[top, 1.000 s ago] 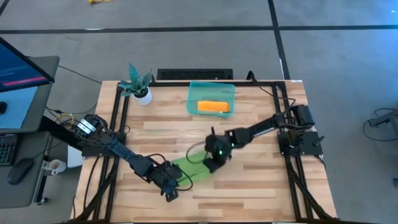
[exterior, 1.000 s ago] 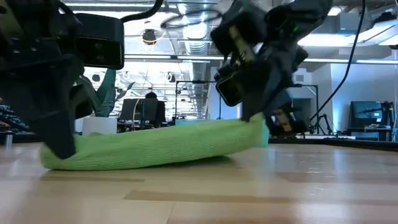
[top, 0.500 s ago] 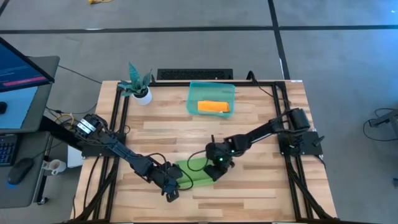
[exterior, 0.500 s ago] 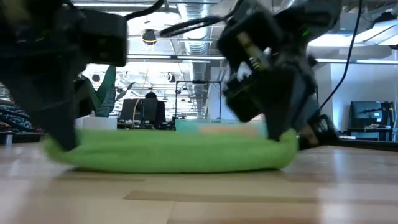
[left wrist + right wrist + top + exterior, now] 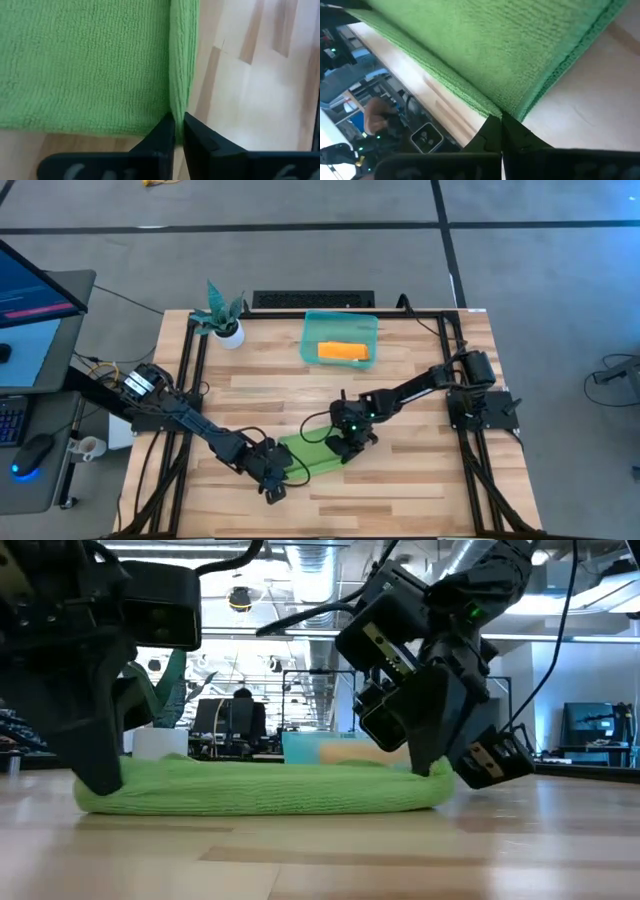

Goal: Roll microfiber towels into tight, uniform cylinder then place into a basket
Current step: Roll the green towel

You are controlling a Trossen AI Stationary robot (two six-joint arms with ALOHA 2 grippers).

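Note:
The bright green microfiber towel (image 5: 312, 452) lies as a long low band (image 5: 260, 788) on the wooden table, near its front edge. My left gripper (image 5: 274, 483) is shut on its left end (image 5: 100, 780). My right gripper (image 5: 346, 442) is shut on its right end (image 5: 432, 775). The teal basket (image 5: 310, 330) stands at the table's far side, with the orange towel (image 5: 343, 352) lying in it. My left gripper pinches the thick folded edge of the green towel (image 5: 179, 102) between its two fingertips, at the towel's left end. The fingers slant down and lie along that fold. The towel rests on the table. My right gripper pinches the green towel's edge at a corner (image 5: 512, 111) between its two fingertips; several layers show there. The fingers slant down from the table's right side. That end (image 5: 425, 790) lies on the table, slack.
A small plant in a white pot (image 5: 226, 320) stands at the far left corner. Black rails (image 5: 190, 370) run along the table's left and right sides. Bare wood (image 5: 420, 480) lies to the towel's right and behind it toward the basket.
My right gripper has gone down and rolled at the wrist, still shut on the towel. The towel's right end, lifted clear a second ago, has come down onto the table, so the band now lies level. My left gripper has kept its hold in place.

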